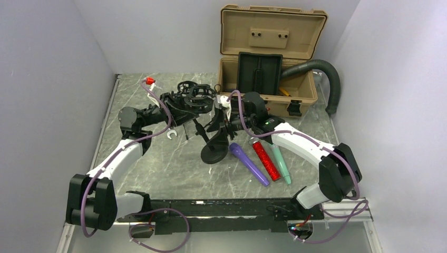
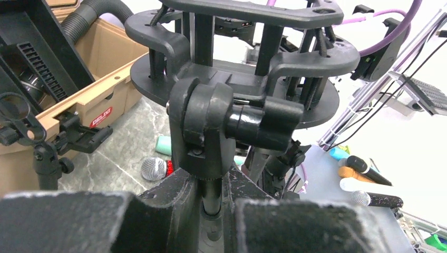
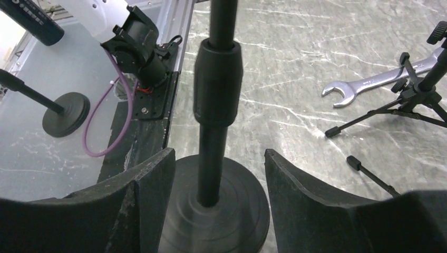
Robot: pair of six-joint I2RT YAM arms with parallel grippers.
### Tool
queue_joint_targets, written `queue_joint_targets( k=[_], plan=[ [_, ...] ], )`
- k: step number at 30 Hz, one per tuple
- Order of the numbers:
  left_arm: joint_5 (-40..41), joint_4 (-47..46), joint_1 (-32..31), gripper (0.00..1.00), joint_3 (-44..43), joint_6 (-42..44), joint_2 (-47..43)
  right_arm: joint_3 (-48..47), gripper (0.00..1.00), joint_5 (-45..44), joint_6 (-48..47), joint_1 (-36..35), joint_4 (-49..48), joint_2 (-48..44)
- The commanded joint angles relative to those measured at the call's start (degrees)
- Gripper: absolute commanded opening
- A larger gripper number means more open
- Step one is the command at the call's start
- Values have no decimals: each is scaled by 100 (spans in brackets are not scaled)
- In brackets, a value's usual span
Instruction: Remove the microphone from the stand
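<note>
A black shock mount (image 1: 195,94) (image 2: 237,58) tops a thin black pole (image 2: 212,196). My left gripper (image 1: 182,112) (image 2: 221,203) is shut on that pole just under the swivel joint (image 2: 203,132). No microphone sits in the mount. The same stand has a round base (image 1: 214,155) (image 3: 237,211). Its pole (image 3: 211,163) rises between the fingers (image 3: 150,182) of my right gripper (image 1: 226,129) (image 3: 216,176), which is open with a gap on each side. Purple (image 1: 249,164), red (image 1: 265,160) and teal (image 1: 281,164) microphones lie on the table right of the base.
An open tan case (image 1: 269,79) with a grey hose (image 1: 329,79) stands at the back right. A wrench (image 1: 171,136) (image 3: 369,84) and small tripod legs (image 1: 196,134) (image 3: 416,97) lie left of the round base. The red microphone's silver head (image 2: 154,168) shows below the mount.
</note>
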State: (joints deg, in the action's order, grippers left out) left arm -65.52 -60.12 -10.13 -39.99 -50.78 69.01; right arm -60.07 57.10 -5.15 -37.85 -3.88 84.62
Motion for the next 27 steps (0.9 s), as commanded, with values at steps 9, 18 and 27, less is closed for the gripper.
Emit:
queue_joint_targets(
  k=[9, 18, 27],
  plan=[
    [647, -965, -98, 0, -97, -381, -205, 99, 49, 259, 497, -106, -987, 176],
    [784, -958, -100, 0, -23, -281, -269, 128, 33, 320, 677, -209, -1015, 324],
    [810, -750, -94, 5, 98, -4, -398, 237, 0, 127, 668, -183, -1013, 93]
  ],
)
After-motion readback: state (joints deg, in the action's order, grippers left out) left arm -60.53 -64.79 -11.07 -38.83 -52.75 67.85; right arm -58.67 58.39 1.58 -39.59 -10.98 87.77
